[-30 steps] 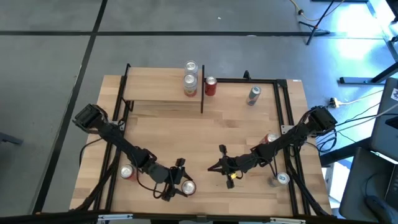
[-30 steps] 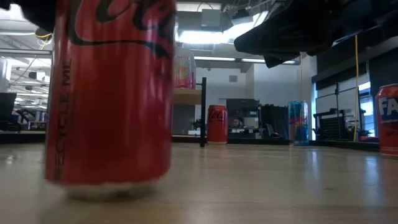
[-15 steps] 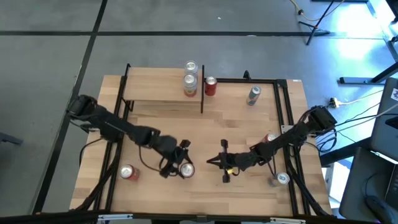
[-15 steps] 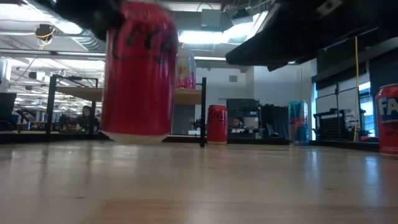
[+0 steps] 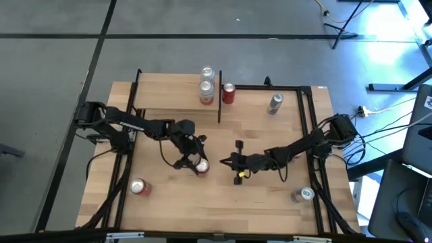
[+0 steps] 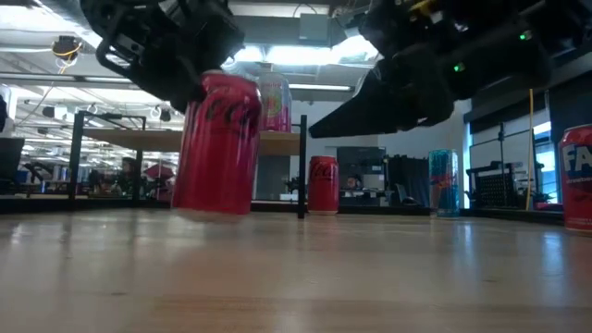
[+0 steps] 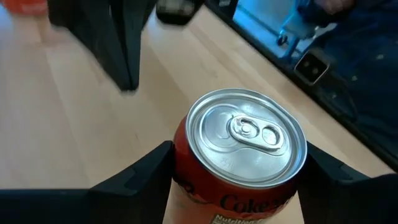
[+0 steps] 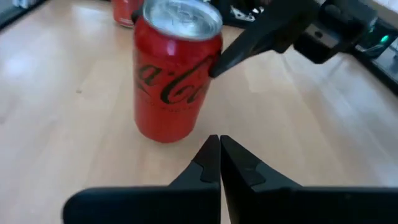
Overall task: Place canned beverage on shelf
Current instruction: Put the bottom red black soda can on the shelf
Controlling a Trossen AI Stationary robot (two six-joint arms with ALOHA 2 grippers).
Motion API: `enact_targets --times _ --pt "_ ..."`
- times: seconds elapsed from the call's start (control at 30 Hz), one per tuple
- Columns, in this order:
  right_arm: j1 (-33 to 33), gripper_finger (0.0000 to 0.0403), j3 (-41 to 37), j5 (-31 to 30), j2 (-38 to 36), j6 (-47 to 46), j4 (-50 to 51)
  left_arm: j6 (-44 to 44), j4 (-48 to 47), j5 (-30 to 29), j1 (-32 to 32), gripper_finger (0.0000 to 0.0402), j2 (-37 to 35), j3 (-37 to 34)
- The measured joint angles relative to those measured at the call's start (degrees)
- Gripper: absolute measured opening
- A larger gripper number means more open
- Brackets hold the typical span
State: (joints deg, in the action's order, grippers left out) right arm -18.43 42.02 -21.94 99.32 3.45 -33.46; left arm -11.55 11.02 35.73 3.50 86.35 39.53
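High: left gripper [image 5: 192, 160] pinches red can [image 5: 201, 166] mid-tabletop [image 5: 270, 135]; shelf [image 5: 169, 94] lies beyond it, w/ two cans at its right end, left part free.
Low: can tilted, off the surface.
L wrist: fingers [image 7: 134, 180] clamp can sides.
R wrist: right gripper [image 8: 219, 163] pressed together, just beside can.

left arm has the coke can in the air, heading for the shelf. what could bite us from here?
1. Two cans already stand at the shelf's right end; a placement there might knock them.
2. The right end effector, shut, sits close beside the held Coke can; the arms could clip each other.
3. The left end effector carries the can slightly tilted in the low view, so it may land unevenly and topple.
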Motion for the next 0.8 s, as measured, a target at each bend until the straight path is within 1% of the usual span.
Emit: enact_targets --times 0.07,0.2,0.4,0.6,0.8 --pt "1.15 0.0001 0.0 0.4 0.01 2.09 -0.28 -1.02 -0.01 1.38 1.4 0.0229 -0.05 0.04" --pt "3.92 0.0001 0.0 3.01 0.01 4.52 -0.3 -3.86 -1.83 1.22 3.24 0.0237 -0.05 0.04" --pt "7.49 0.0001 0.0 9.94 0.01 5.84 0.4 -4.19 -1.64 -1.62 3.22 0.0272 -0.05 0.04" --pt "8.0 0.0001 0.0 11.27 0.01 6.14 0.62 -4.02 -1.39 -3.44 2.87 0.0306 -0.05 0.04" --pt "7.99 0.0001 0.0 12.56 0.01 6.26 0.57 -1.94 -1.07 -3.78 2.87 0.0314 -0.05 0.11"
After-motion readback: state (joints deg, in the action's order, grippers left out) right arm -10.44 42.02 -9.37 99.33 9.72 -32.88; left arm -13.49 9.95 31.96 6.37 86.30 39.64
